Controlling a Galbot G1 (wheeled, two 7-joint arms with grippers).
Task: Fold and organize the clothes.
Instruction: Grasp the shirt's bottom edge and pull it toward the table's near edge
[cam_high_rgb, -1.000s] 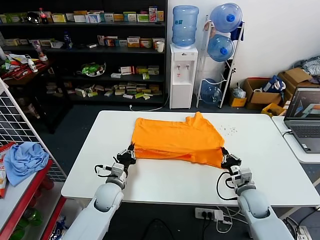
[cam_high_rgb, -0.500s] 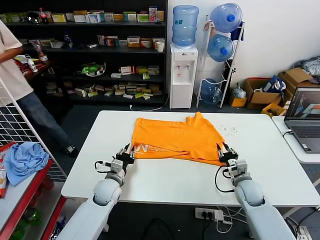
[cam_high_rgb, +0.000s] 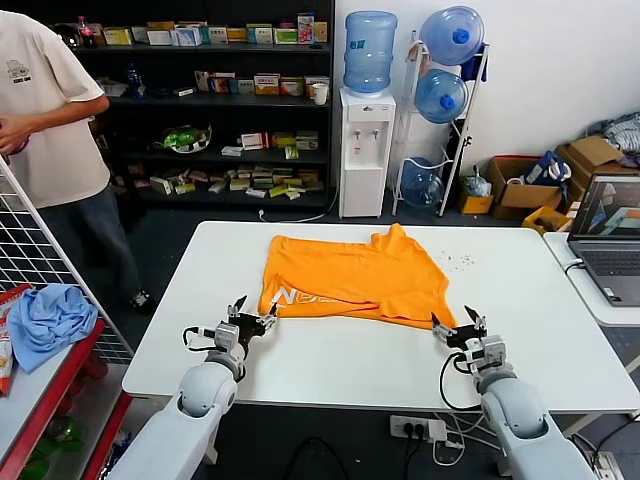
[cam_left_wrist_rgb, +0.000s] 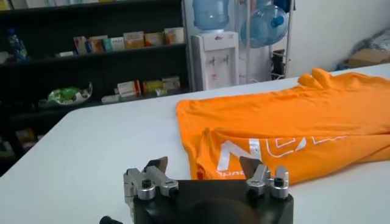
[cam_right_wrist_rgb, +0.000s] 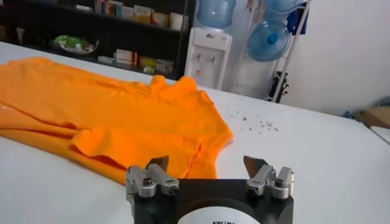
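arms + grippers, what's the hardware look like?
Both arms have smooth grey-white shells. Left gripper and right gripper: black bodies, silver finger mounts with dark screws, dark pointed fingertips. A black cable loops beside each wrist. Partial black lettering shows on the right gripper's white base.

Orange short-sleeved T-shirt (cam_high_rgb: 352, 277), thin fabric, one item. Lies flat on the white table (cam_high_rgb: 330, 360), toward its far half, folded over on itself into a rough rectangle. White "N" logo and lettering face up along the near left edge. One sleeve juts out at the near right corner; the collar bunches at the far edge.
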